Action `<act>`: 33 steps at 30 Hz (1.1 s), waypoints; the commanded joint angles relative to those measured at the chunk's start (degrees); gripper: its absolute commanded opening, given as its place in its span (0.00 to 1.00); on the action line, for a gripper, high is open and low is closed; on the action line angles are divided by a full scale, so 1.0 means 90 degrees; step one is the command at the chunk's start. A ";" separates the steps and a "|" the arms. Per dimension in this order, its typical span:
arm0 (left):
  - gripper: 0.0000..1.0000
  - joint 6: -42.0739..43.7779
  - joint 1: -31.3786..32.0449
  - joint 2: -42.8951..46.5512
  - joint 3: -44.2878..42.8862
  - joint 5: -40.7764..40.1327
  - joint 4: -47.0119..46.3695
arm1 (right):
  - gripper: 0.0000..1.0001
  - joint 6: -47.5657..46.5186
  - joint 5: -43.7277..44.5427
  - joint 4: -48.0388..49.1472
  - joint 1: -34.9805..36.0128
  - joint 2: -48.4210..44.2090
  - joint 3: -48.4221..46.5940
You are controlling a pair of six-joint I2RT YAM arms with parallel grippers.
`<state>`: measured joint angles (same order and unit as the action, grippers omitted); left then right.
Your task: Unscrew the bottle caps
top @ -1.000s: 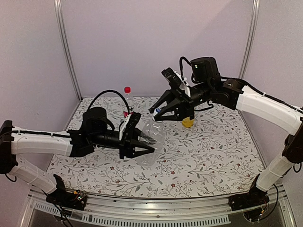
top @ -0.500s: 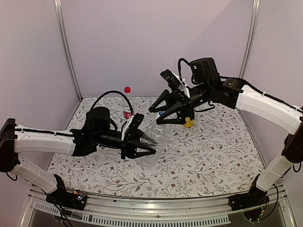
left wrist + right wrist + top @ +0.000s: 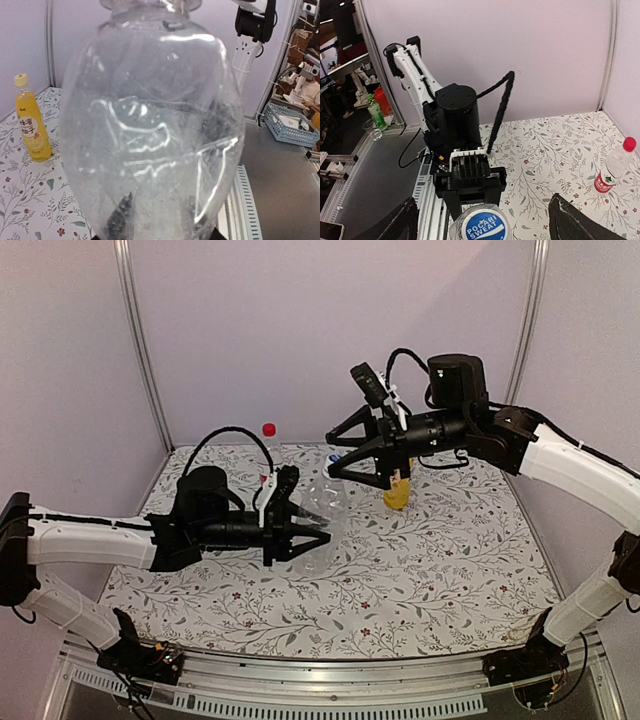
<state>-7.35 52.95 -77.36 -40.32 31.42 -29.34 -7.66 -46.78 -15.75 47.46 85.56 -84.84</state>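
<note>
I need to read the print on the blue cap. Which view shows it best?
The right wrist view: the blue cap faces the lens, its print legible. The top view shows it only as a tiny blue spot. The left wrist view fills with the clear bottle and cuts off the cap.

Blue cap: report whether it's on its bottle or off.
On. Right wrist view: the blue cap sits atop the neck of the clear bottle, between the open jaws of the right gripper; how tight, cannot tell.
</note>
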 commanded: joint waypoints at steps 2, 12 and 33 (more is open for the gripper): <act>0.31 -0.0247 -0.0053 0.0223 0.0103 -0.1541 -0.0223 | 0.88 0.1877 0.2140 0.0769 -0.0008 -0.0206 -0.0056; 0.30 -0.0268 0.0270 0.0204 -0.0024 -0.3457 0.0016 | 0.84 0.2457 0.3546 0.0778 0.0430 0.0279 -0.0478; 0.29 -0.0114 0.0573 0.0144 -0.0210 -0.4504 0.0262 | 0.52 0.2480 0.3796 0.0364 0.0693 0.0951 -0.0851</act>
<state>-9.21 57.30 -76.40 -40.36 -7.79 -27.38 14.35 -12.23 -12.51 53.01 93.36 -90.83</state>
